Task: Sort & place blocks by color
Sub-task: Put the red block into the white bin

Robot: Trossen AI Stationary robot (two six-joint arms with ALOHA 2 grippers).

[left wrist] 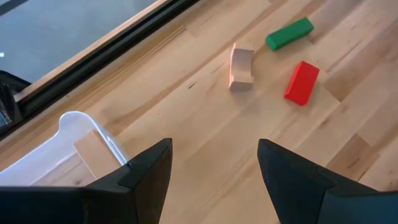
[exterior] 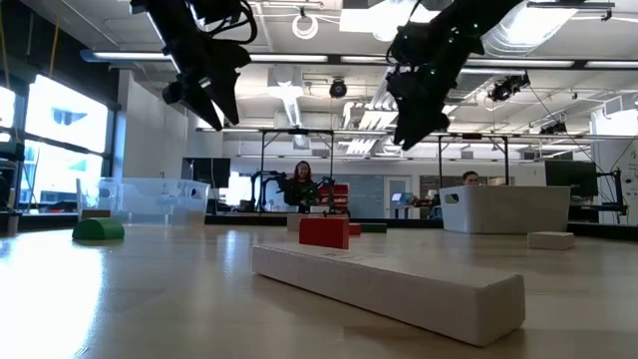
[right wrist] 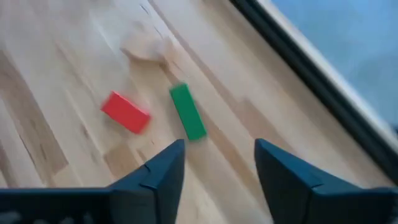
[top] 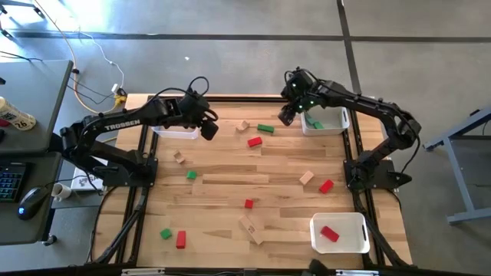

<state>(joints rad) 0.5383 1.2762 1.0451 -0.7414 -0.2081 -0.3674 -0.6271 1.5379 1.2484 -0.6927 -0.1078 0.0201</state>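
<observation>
While most of the blocks [top: 254, 142] are scattered loose across the table [top: 222, 192], one red block [top: 329, 234] sits in the bin [top: 338, 233] at lower right. The right gripper [top: 287, 115] hangs near upper centre, fingers apart, nothing held. The left gripper [top: 207, 129], upper left beside another bin [top: 176, 132], is partly open and empty.

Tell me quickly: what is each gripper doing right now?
Left gripper: open, holding nothing.
Right gripper: open, holding nothing.
</observation>
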